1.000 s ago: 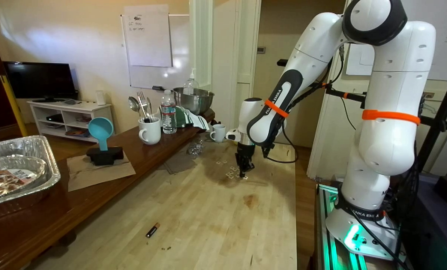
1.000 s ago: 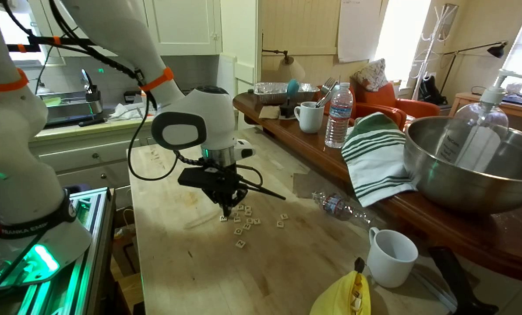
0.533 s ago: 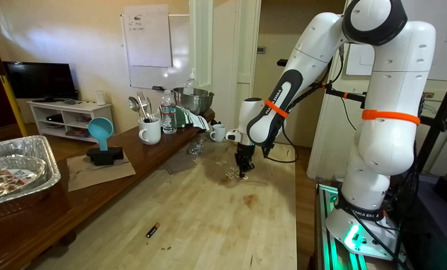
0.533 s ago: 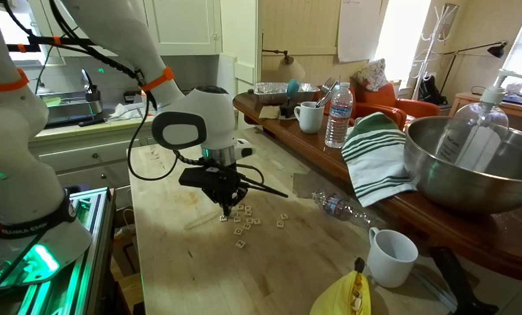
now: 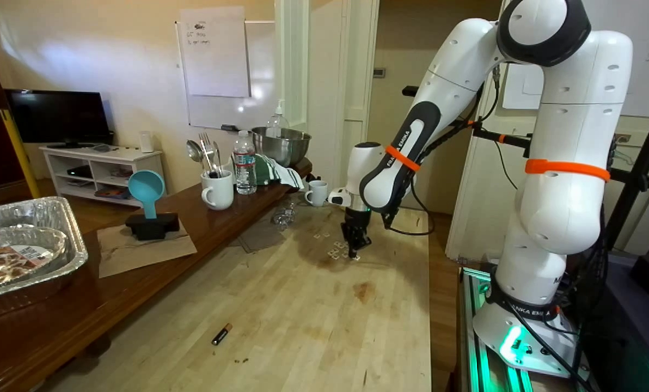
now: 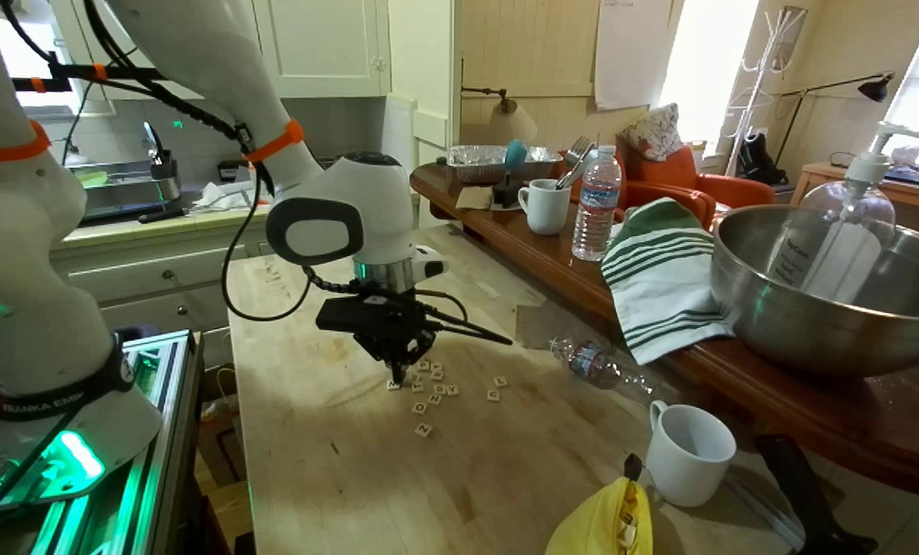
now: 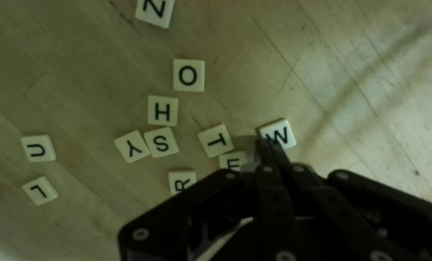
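Note:
My gripper (image 7: 273,142) is shut, its two black fingertips pressed together with nothing visible between them. The tips overlap the lower left part of a cream letter tile marked W (image 7: 285,135); they look to be on it or just above it. Left of the tips lie a T tile (image 7: 216,140) and an E tile (image 7: 232,160), partly hidden by the gripper. An R tile (image 7: 181,181), S tile (image 7: 161,142), Y tile (image 7: 132,146), H tile (image 7: 162,111) and O tile (image 7: 189,75) lie farther off. In both exterior views the gripper (image 5: 353,255) (image 6: 396,379) points down at the tabletop.
A yellow pouch (image 6: 602,524), a white mug (image 6: 691,459) and an empty bottle (image 6: 598,364) are on the table. A battery (image 5: 221,334) lies farther along. A raised wooden ledge (image 5: 194,239) borders the table, bearing a steel bowl (image 6: 829,331) and a towel (image 6: 664,285).
The gripper has turned slightly, but its fingertips have hardly moved. The tiles show no clear movement.

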Motion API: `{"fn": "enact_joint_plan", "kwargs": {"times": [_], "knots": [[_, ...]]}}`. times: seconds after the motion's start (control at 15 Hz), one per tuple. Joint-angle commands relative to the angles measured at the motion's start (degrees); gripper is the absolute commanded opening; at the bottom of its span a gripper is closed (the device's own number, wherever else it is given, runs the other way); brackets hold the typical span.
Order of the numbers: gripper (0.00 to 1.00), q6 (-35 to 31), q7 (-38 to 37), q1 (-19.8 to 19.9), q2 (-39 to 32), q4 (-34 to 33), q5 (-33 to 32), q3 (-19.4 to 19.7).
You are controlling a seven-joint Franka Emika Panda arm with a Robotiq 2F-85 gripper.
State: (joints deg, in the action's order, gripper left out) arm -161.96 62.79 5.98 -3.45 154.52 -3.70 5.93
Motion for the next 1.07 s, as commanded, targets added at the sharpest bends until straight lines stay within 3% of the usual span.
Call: {"fn": "enact_joint_plan", "kwargs": {"times": [0.0,0.47,1.0], "knots": [[0.00,-1.02,1.04,0.75,-0.50,0.87,-1.87,-0.31],[0.00,-2.05,-4.98,-0.12,-1.68,1.13,-0.37,-0.99],[0.00,-1.11,-27.92,-3.03,-2.42,0.03,-3.63,-2.88]]}}
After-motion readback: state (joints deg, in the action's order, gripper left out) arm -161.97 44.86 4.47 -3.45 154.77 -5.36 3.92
